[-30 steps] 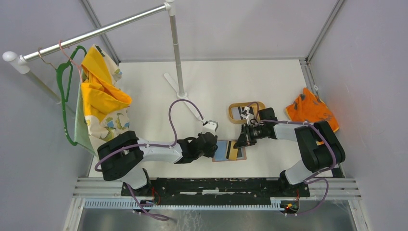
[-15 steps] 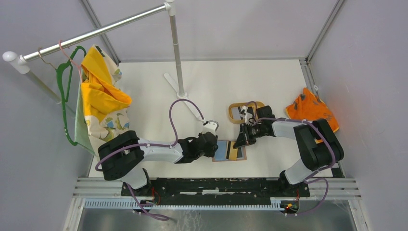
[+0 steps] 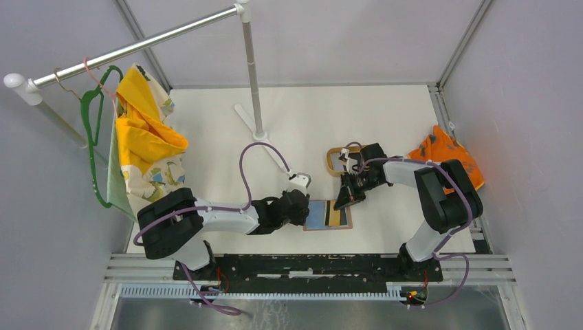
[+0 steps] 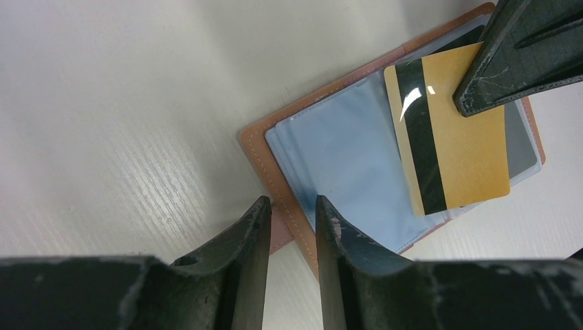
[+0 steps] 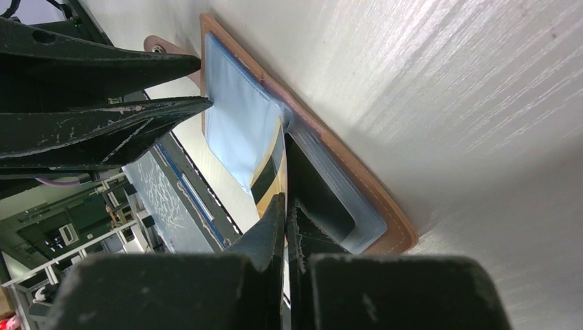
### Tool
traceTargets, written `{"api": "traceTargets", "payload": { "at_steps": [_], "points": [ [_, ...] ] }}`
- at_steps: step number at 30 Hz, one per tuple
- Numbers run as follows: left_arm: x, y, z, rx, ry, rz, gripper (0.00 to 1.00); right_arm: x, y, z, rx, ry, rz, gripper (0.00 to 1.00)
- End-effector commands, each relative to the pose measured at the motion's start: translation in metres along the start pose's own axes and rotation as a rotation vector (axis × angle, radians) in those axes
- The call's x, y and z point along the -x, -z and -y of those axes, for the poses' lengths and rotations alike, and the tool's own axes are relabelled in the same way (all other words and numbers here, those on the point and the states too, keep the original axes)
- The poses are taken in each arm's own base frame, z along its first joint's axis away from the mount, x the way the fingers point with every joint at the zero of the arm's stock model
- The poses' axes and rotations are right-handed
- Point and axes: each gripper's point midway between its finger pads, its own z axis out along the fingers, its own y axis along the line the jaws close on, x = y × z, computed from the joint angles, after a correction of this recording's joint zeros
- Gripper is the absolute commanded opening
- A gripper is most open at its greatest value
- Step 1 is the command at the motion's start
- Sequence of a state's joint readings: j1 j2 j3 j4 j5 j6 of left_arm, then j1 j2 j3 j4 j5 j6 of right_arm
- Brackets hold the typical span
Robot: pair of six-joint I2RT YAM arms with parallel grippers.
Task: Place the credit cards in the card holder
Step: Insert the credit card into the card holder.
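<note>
I see the card holder [image 4: 330, 148] lying open on the counter [image 4: 124, 103], between the two arms. My left hand [image 4: 292, 206] stands over its left edge with the jaws a little apart; whether they pinch the leather, I cannot tell. My right hand [image 5: 285, 203] is closed, and its tips touch a corner of the gold card [image 4: 454, 144], which they hold tilted up off the holder.

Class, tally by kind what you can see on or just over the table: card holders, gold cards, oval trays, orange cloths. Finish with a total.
card holder: 1
gold card: 1
oval tray: 1
orange cloth: 1
Total: 4
</note>
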State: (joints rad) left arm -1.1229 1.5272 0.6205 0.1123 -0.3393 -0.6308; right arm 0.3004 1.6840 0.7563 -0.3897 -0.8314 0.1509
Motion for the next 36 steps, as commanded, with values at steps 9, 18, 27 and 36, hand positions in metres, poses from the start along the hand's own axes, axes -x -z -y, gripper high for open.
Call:
{"api": "traceTargets", "payload": {
  "at_steps": [9,18,27,36],
  "points": [
    [0.008,0.003,0.004,-0.032,-0.022,0.041,0.36,-0.003,-0.009,0.012,-0.113,0.056,-0.048,0.01],
    [0.007,0.001,0.01,-0.057,-0.018,0.036,0.36,0.002,-0.016,0.006,-0.092,0.053,-0.029,0.02],
    [0.006,-0.002,0.013,-0.063,-0.023,0.024,0.36,0.004,-0.019,0.001,-0.058,0.029,-0.032,0.05],
    [0.004,-0.003,0.013,-0.062,-0.022,0.019,0.36,0.007,-0.024,-0.002,-0.024,0.012,-0.031,0.08]
  ]
}}
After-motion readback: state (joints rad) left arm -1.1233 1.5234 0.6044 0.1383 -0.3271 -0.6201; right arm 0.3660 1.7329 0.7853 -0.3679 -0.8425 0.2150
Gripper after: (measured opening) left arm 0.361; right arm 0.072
